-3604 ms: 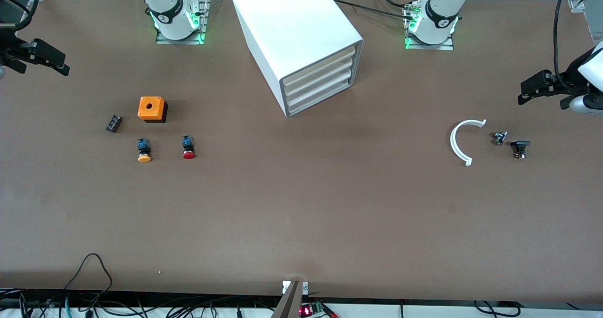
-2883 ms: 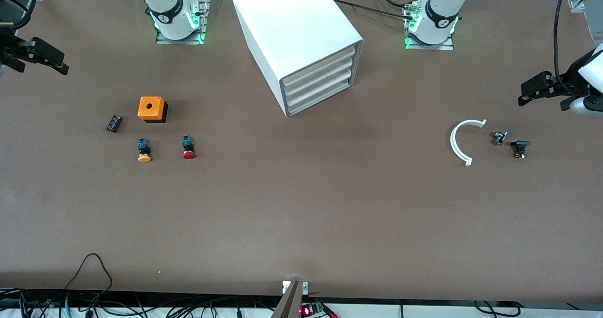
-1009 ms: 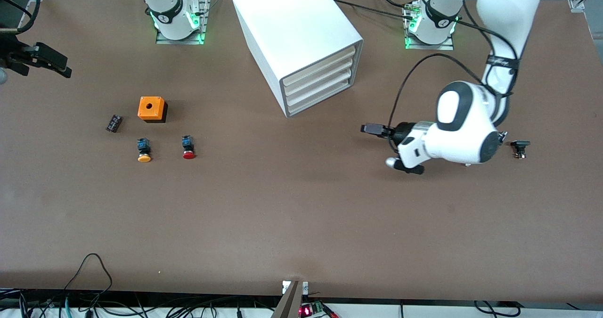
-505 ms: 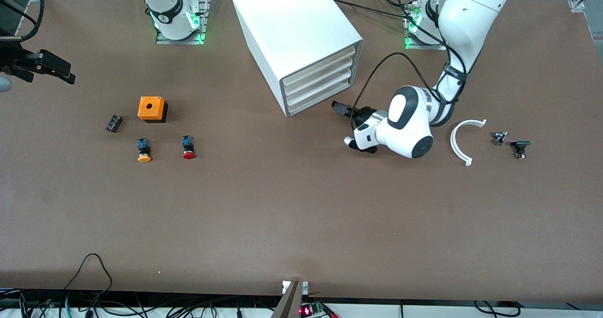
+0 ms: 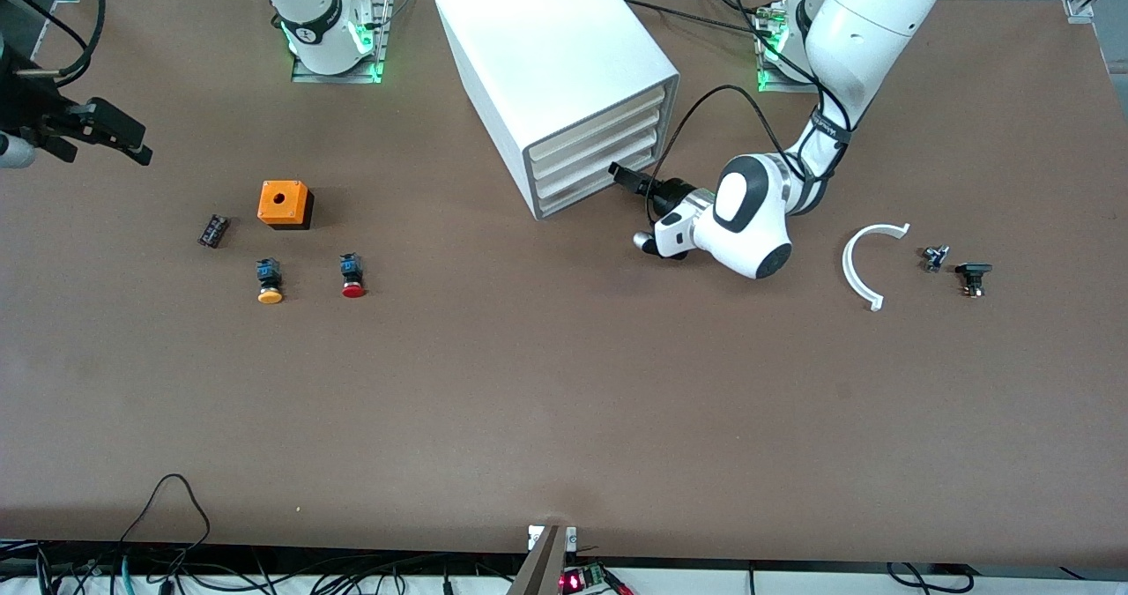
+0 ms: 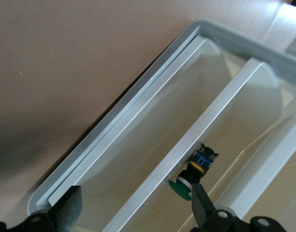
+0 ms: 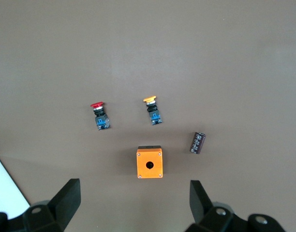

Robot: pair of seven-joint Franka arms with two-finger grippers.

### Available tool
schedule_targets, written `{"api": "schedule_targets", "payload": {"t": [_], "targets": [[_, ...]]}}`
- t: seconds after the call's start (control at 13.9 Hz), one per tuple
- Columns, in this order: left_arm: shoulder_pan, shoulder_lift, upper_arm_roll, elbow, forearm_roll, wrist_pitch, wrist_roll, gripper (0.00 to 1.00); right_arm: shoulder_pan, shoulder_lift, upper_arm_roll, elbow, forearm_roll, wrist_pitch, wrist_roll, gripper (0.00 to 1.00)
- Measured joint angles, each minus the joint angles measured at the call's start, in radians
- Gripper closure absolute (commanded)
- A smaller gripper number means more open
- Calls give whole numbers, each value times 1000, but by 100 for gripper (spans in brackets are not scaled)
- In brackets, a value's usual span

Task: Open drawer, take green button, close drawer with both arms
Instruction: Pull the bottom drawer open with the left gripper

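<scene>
White cabinet (image 5: 564, 75), left gripper (image 5: 624, 177) at its drawer (image 5: 589, 191) fronts

Front view: your left gripper, spread, sits by the shut drawer; the right gripper (image 5: 123, 137), also spread, moves in over the table. Left wrist view: the button (image 6: 194, 171) shows through translucent plastic inside. Right wrist view: only red- and orange-capped buttons. Hooking an upper drawer could happen.

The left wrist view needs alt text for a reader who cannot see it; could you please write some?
The left gripper's open fingers frame the front of the white cabinet close up. Through a translucent drawer front, a green-capped button with a black-and-blue body shows inside. Brown table fills the rest.
</scene>
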Motion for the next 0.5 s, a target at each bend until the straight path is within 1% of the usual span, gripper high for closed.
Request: {"api": "schedule_targets", "payload": {"t": [0.14,0.29,0.36,0.43,0.5], "targets": [[0,2,-6,-14,-3,0,4,1,0,-29,0,-36,0,10,0,0],[0,10,-20,-21,-27,1,7,2,1,-13,1,-39,0,18,0,0],[0,16,-27,-21,-36,4,7,4,3,7,3,-37,0,27,0,0],[-1,22,-34,-22,-41,9,8,10,8,28,3,-31,0,33,0,0],[-1,29,-43,-22,-42,17,8,27,11,50,5,-24,0,35,0,0]]}}
